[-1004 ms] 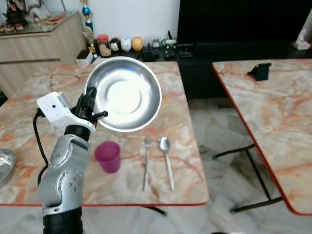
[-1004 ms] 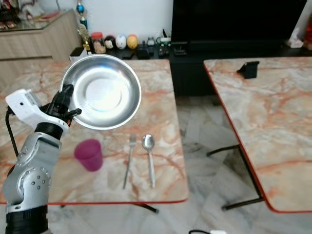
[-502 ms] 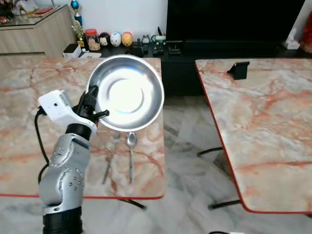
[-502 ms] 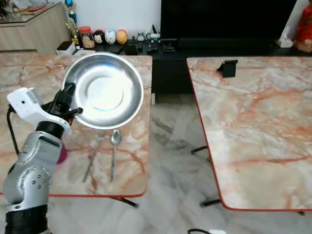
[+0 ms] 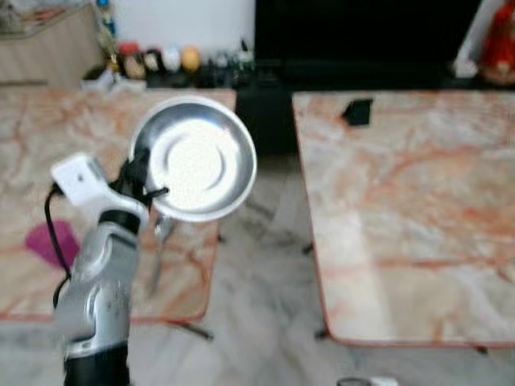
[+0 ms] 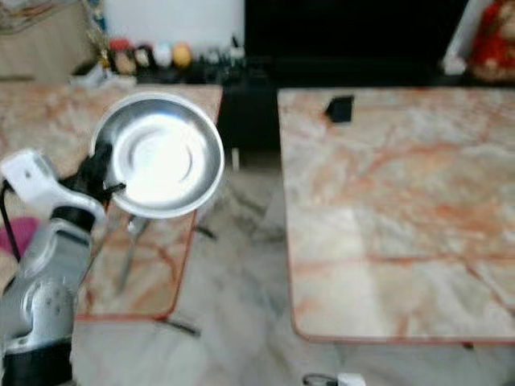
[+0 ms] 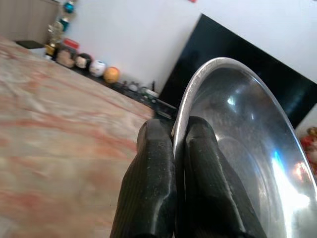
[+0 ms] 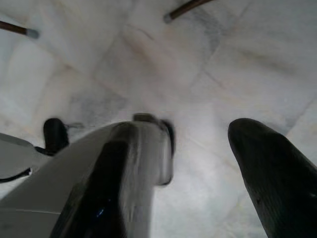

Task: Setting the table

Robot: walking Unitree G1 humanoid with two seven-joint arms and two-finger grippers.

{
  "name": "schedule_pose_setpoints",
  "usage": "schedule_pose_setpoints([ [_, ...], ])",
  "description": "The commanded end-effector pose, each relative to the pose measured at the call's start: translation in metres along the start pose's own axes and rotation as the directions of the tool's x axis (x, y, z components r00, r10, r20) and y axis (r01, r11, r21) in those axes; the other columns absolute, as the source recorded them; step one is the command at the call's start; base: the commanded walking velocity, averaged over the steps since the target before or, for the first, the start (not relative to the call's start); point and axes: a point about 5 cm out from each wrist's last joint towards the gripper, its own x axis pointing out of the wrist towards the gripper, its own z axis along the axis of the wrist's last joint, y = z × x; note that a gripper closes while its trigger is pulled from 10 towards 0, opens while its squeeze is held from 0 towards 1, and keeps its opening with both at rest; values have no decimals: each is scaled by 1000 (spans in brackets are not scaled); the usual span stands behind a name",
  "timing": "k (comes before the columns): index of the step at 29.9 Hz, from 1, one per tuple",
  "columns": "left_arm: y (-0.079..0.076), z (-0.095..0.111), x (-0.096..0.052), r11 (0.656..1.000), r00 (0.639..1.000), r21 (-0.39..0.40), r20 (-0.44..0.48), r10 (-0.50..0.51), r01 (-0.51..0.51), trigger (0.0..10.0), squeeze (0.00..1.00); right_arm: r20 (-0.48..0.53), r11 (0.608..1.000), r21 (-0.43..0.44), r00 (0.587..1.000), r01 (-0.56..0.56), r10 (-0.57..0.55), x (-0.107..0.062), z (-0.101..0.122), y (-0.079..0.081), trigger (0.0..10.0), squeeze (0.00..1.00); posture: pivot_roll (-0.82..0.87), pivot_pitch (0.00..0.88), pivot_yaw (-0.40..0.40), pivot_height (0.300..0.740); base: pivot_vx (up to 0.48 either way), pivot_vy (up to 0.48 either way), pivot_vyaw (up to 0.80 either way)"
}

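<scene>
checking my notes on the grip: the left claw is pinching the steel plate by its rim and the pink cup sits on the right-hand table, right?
Not quite. The left claw does pinch the steel plate by its rim, as the left wrist view shows. But the pink cup sits on the left-hand table, near the robot's left arm, not on the right-hand table; the left eye view shows it.
</scene>
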Motion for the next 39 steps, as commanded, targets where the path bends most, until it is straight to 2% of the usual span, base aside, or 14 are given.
schedule_pose_setpoints([
  [1, -9, 4, 1, 999, 999, -3, 25, -34, 34, 10000, 0, -23, 1000, 0, 1000, 4, -4, -1, -6, -2, 10000, 0, -17, 0, 7, 740, 0, -315, 0],
  [10, -3, 0, -2, 1000, 1000, -8, 17, -10, 10, 10000, 0, -19, 1000, 3, 1000, 8, -8, -1, -4, -3, 10000, 0, -21, 0, -2, 740, 0, -315, 0],
  [39, -3, -2, -1, 1000, 1000, -12, 20, -7, 7, 10000, 0, -15, 1000, 8, 1000, 14, -14, -1, -3, -5, 10000, 0, -26, 0, -9, 740, 0, -316, 0],
])
